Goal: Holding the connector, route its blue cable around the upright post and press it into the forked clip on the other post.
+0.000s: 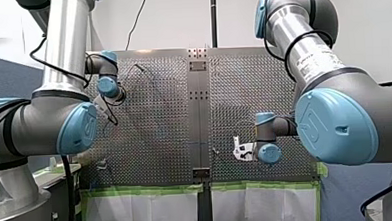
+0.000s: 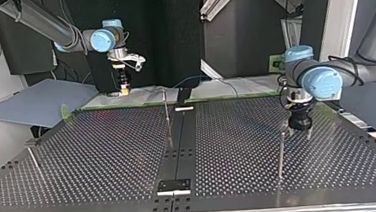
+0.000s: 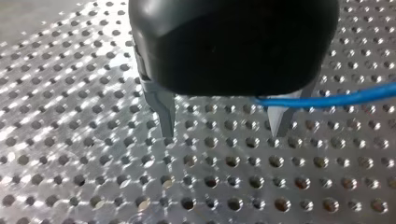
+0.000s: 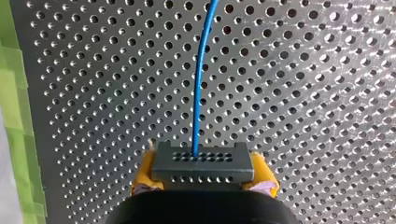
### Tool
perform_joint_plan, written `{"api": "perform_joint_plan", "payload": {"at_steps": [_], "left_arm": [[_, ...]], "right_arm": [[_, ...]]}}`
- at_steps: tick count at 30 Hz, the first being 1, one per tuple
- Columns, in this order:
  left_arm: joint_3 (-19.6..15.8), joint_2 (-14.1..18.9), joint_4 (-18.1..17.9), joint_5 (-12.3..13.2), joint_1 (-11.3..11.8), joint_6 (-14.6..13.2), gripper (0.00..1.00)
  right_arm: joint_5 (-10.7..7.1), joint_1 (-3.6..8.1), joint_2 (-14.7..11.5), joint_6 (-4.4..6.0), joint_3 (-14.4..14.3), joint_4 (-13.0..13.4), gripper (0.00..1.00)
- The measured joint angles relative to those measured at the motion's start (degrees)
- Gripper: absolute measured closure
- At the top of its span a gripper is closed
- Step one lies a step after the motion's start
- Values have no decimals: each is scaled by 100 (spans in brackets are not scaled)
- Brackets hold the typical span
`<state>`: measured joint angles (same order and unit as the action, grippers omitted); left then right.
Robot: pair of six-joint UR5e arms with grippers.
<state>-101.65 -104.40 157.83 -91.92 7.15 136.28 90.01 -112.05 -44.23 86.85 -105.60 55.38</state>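
My left hand (image 2: 300,128) hangs low over the perforated bench (image 2: 104,157) just beside a thin post (image 2: 281,152), my right hand (image 2: 124,88) well apart above the bench's far edge.

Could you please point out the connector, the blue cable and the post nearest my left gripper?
connector (image 4: 201,169), right wrist view, its grey face.
blue cable (image 4: 198,93), right wrist view, the stretch ahead of the connector.
post (image 2: 281,155), top view, mid-shaft.
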Motion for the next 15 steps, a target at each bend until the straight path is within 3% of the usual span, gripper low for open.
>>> {"api": "perform_joint_plan", "payload": {"at_steps": [15], "left_arm": [[-4, 516, 87, 640, 87, 286, 0]], "right_arm": [[0, -5, 5, 0, 0, 0, 99]]}}
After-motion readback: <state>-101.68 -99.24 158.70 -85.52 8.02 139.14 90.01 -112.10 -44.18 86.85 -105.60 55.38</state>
